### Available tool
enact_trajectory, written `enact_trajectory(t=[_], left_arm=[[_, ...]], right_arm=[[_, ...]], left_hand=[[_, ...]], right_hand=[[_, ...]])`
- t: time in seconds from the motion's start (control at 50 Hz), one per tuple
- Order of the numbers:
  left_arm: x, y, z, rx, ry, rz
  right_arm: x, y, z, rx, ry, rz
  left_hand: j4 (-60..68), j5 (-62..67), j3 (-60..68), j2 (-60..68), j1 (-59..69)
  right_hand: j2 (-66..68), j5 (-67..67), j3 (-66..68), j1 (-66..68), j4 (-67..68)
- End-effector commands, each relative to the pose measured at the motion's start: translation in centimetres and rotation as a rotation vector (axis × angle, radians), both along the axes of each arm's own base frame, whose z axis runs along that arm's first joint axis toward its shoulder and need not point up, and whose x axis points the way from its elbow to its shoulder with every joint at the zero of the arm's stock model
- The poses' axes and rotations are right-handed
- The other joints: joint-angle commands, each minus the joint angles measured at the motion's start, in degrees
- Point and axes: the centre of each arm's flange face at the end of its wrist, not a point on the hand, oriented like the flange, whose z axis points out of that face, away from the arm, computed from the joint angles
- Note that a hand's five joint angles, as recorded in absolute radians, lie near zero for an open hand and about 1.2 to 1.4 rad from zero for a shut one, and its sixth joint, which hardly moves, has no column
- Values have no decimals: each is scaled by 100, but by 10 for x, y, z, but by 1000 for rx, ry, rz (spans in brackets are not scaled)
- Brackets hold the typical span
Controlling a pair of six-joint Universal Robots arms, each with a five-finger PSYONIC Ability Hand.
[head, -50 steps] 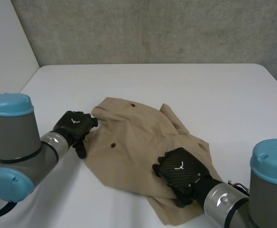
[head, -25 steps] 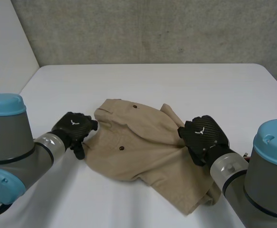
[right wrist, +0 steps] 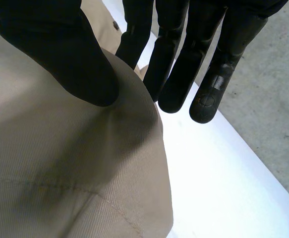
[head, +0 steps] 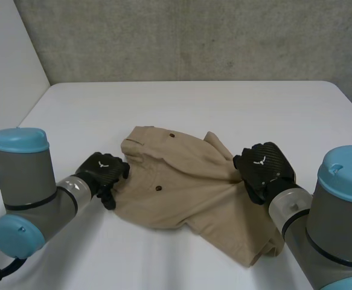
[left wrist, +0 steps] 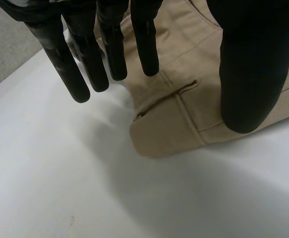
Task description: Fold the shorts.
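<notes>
Open table (head: pixel 194 103) stretches beyond the shorts (head: pixel 188 187), hemmed by the left hand (head: pixel 103 172) and right hand (head: pixel 261 168).

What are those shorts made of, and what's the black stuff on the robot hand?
The shorts: matte tan cloth, probably cotton twill, going by fine diagonal ribs. The right robot hand: black shell with chequered weave, perhaps carbon fibre, slight sheen.

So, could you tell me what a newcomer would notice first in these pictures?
The tan shorts, rumpled in the middle of the white table, catch the eye first. A black hand sits at each side: the left hand, fingers straight, at the waistband corner, and the right hand at the opposite edge.
</notes>
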Motion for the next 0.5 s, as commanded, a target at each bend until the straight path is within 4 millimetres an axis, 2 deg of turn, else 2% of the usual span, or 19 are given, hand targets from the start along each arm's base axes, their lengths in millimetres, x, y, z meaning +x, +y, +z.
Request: enact_trajectory(t=[0.02,0.08,0.2,0.24,0.26,0.28,0.34,0.44,0.5], left_arm=[[-1,-2,-2,0,0,-1],[-2,-3,0,-4,2,-4],[-15,5,4,-18,7,-47],[-18,7,5,-20,6,-54],[-19,7,5,-23,7,-57],[-20,7,7,-29,9,-58],[-21,7,11,-38,13,-59],[-23,8,20,-65,23,-64],[-20,2,34,-115,31,-32]], right_arm=[[1,-10,4,-34,-17,-22],[4,-19,8,-69,-44,-42],[9,-38,16,-116,-147,-94],[8,-44,19,-123,-165,-113],[7,-48,21,-124,-176,-125],[7,-48,23,-122,-180,-125],[6,-44,23,-97,-163,-124],[0,-34,24,-21,-121,-120],[-9,-29,43,-36,-139,-132]], left_hand=[[2310,2293,2339,2331,2335],[3824,3807,3853,3845,3849],[5103,5085,5131,5123,5127],[5138,5120,5166,5158,5162],[5138,5120,5166,5158,5162],[5138,5120,5166,5158,5162],[5138,5120,5166,5158,5162],[5138,5120,5166,5158,5162],[5138,5120,5166,5158,5162]], right_hand=[[1273,1344,1256,2420,1201],[1273,1344,1256,2420,1201],[1273,1344,1256,2420,1201],[1273,1344,1256,2420,1201],[646,717,629,1793,574],[-610,-538,-626,538,-682],[-5383,-5311,-5399,-4236,-5455],[-5668,-5596,-5685,-4521,-5740],[-5727,-5656,-5744,-4580,-5799]])
